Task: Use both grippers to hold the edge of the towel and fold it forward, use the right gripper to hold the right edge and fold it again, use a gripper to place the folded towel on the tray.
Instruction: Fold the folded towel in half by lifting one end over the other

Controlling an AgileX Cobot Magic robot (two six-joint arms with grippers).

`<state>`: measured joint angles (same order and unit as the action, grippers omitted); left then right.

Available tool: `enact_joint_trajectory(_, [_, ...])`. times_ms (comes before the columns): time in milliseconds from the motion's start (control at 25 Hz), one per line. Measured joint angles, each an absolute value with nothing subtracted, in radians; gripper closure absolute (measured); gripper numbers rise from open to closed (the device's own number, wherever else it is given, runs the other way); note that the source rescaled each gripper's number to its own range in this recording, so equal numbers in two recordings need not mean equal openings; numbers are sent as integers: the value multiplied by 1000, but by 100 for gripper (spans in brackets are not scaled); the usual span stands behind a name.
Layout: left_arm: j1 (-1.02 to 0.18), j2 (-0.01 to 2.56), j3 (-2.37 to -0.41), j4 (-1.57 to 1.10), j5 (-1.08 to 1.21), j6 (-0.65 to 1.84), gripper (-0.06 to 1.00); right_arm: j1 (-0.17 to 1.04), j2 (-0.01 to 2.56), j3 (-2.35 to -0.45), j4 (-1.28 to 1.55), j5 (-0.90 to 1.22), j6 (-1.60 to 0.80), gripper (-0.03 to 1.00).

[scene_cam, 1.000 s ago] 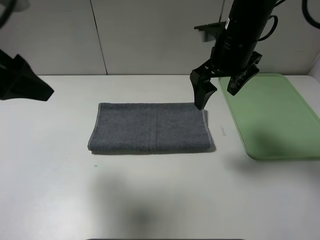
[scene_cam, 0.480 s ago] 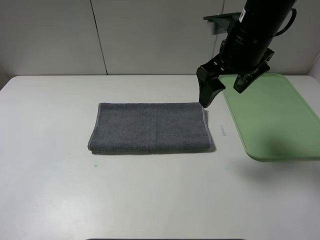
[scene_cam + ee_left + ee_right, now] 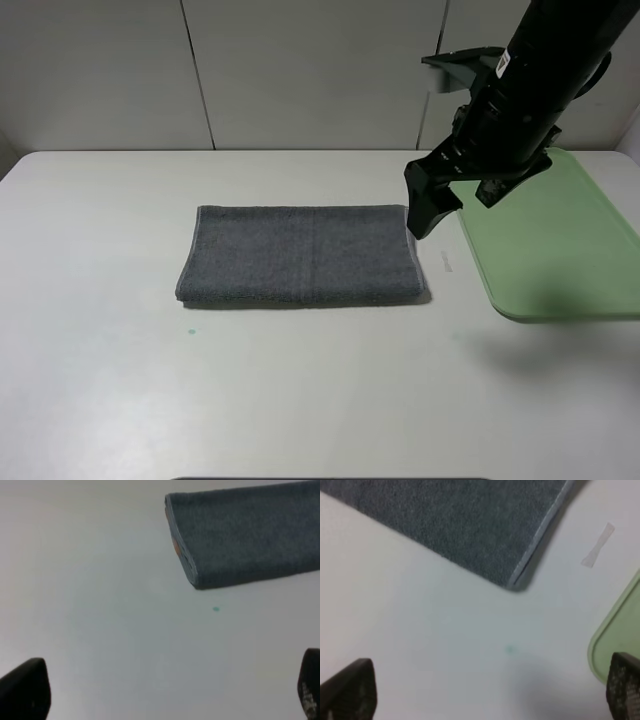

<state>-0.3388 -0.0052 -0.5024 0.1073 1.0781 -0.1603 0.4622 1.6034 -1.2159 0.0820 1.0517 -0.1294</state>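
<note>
A white table [image 3: 100,380] under grey wall panels [image 3: 300,70], bare around the folded towel [image 3: 300,255], with the tray [image 3: 560,250] near its right edge, where the right gripper [image 3: 457,205] hangs (it and the left gripper [image 3: 167,695] both gape wide, empty).

White table [image 3: 300,400], bare finish. Tiny green speck [image 3: 191,332] on its left half. Clear tape scrap [image 3: 598,545] lying flat. Grey panelled wall [image 3: 300,70] behind.

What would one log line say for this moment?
dark grey terry-cloth towel: folded, flat | right pincer: open, hovering between towel and light-green plastic tray | left pincer: open, empty
</note>
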Motion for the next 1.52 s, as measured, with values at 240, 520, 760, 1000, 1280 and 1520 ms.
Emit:
enact_joint_trajectory(240, [-339, -8, -494, 107, 1070, -241, -6, 462, 1573, -1206, 87, 1042, -129, -3])
enact_joint_trajectory(520, [-339, -8, -494, 108, 1069, -261, -6, 462, 1573, -1205, 90, 1019, -130, -3])
enact_joint_trajectory(760, [-322, -8, -494, 108, 1069, -262, -6, 462, 1573, -1205, 90, 993, -130, -3])
enact_joint_trajectory(1000, [-168, -8, -494, 108, 1069, -263, -6, 462, 1575, -1205, 94, 919, -67, -3])
enact_joint_trajectory(1280, [50, -8, -494, 108, 1069, -263, -6, 462, 1674, -1205, 94, 810, -14, -3])
enact_joint_trajectory(1520, [112, -8, -494, 108, 1069, -263, -6, 462, 1784, -1206, 94, 720, 0, -3])
